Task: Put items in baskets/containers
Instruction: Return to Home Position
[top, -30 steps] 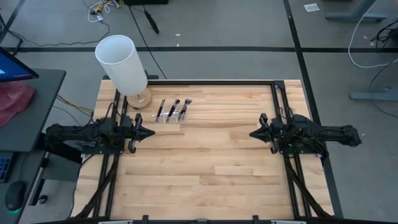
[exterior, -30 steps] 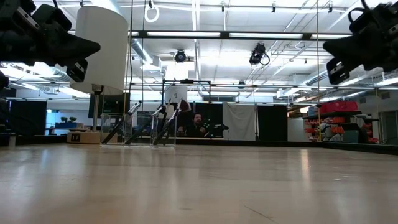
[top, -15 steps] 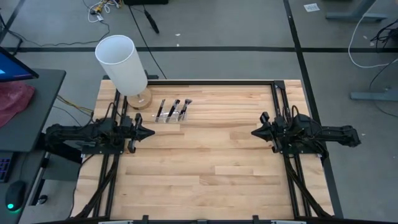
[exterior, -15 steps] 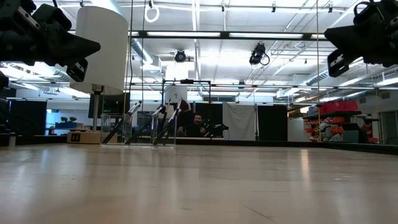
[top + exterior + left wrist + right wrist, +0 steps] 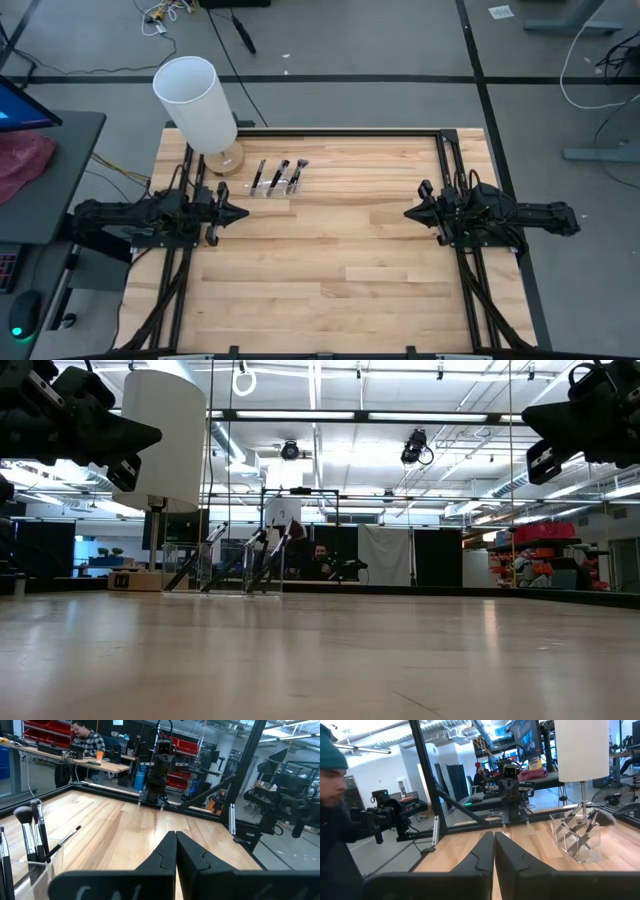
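Note:
Several thin dark makeup brushes (image 5: 279, 176) stand leaning in a small clear plastic holder (image 5: 268, 188) on the table's far left part, just right of the white cylinder's wooden base. The brushes (image 5: 240, 558) also show in the low view, and brushes (image 5: 582, 825) in the clear holder (image 5: 577, 841) show in the right wrist view. My left gripper (image 5: 244, 213) is shut, raised above the table at its left side, a little nearer than the holder. My right gripper (image 5: 407, 214) is shut and hovers at the right side.
A tall white cylinder (image 5: 196, 103) on a round wooden base (image 5: 226, 160) stands at the far left corner, close to the holder. Black frame rails (image 5: 340, 132) edge the table. The wooden top (image 5: 330, 260) between the arms is bare. People show in the room beyond.
My right gripper has risen slightly, staying shut. The left arm, the brushes and the holder have kept still.

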